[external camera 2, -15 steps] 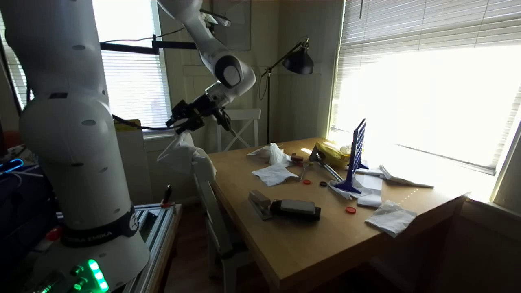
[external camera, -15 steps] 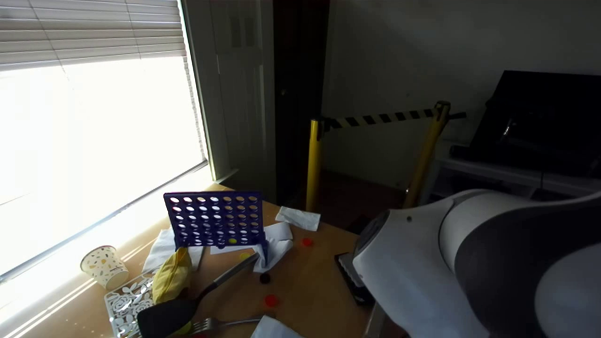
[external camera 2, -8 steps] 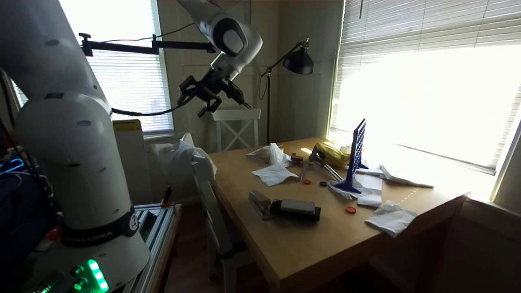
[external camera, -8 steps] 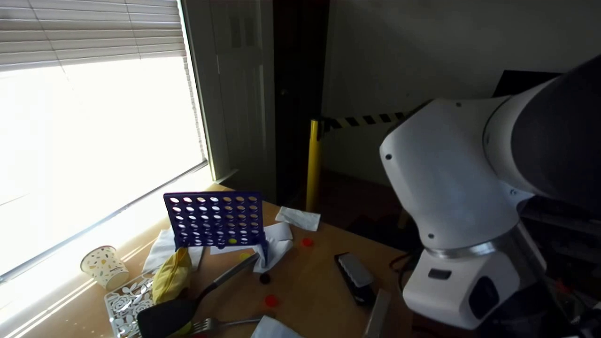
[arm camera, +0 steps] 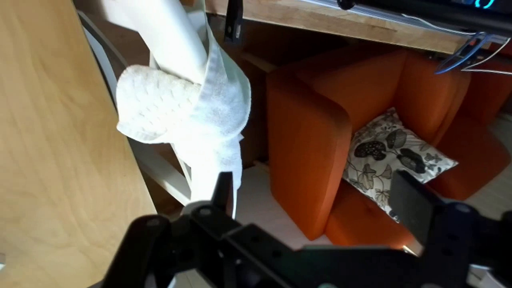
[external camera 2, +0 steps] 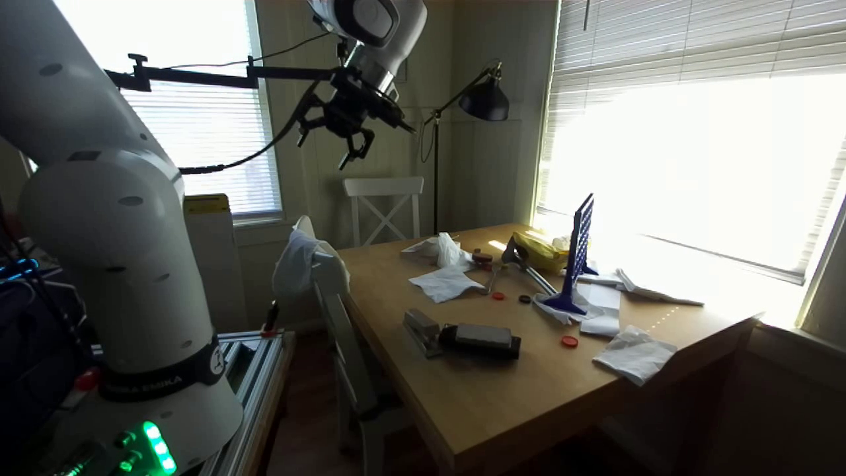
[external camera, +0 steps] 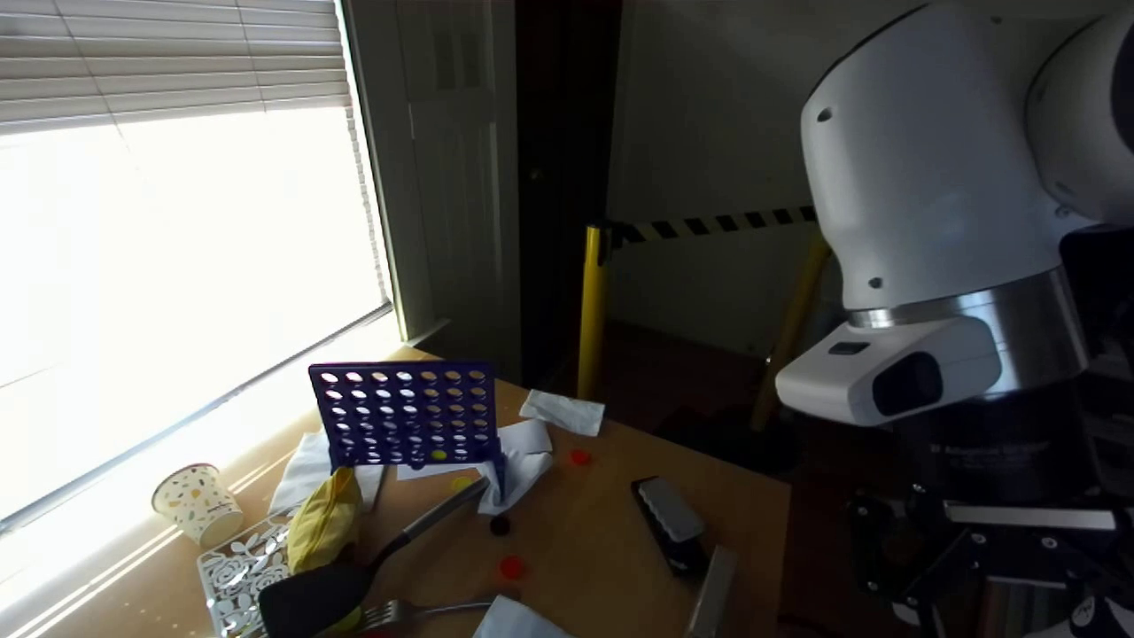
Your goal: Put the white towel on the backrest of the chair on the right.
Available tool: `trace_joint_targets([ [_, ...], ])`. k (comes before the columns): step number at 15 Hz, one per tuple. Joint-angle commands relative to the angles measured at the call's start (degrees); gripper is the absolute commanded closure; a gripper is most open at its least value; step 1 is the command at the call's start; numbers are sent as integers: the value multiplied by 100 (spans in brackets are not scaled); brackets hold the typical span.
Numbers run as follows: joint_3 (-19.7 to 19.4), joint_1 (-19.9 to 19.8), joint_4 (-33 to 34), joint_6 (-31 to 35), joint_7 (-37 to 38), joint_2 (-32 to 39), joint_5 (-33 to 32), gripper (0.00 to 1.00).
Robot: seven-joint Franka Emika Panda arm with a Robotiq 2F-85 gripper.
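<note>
White towel (arm camera: 224,104) hung over the chair (external camera 2: 350,360), jaws up and spread

The jaws stand wide apart, up in the air, higher than the counter (external camera 2: 476,403). A second ago they were down by the chair with a peak of the towel reaching up to them; half a second ago its loose end flared outward. Now that end falls straight, close in to the backrest (arm camera: 172,44).

The backrest is just beside the counter's edge, and the towel lies doubled over it, one flap on the side facing the counter. Across the chair, away from the counter, rises the arm (external camera 2: 99,185); the wrist view finds an orange armchair (arm camera: 308,136) on the side away from the counter as well. The blue game frame (external camera 2: 574,277) stands upright on the counter, just as it did.

In an exterior view the bottom edge cuts off the jaws, murky in the gloom. One of them screens the towel's lower end in the wrist view.
</note>
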Motion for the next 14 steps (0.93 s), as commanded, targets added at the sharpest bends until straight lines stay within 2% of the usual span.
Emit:
trace_joint_targets([
  [1,-82,-43,51,-170,973,-512,-485,0],
  [7,-621,-239,139,-140,2027,-1295,-997,0],
  [11,-1129,-549,187,-74,2509,-1706,-1325,0],
  [14,-1341,-809,155,2,2994,-1877,-1544,0],
])
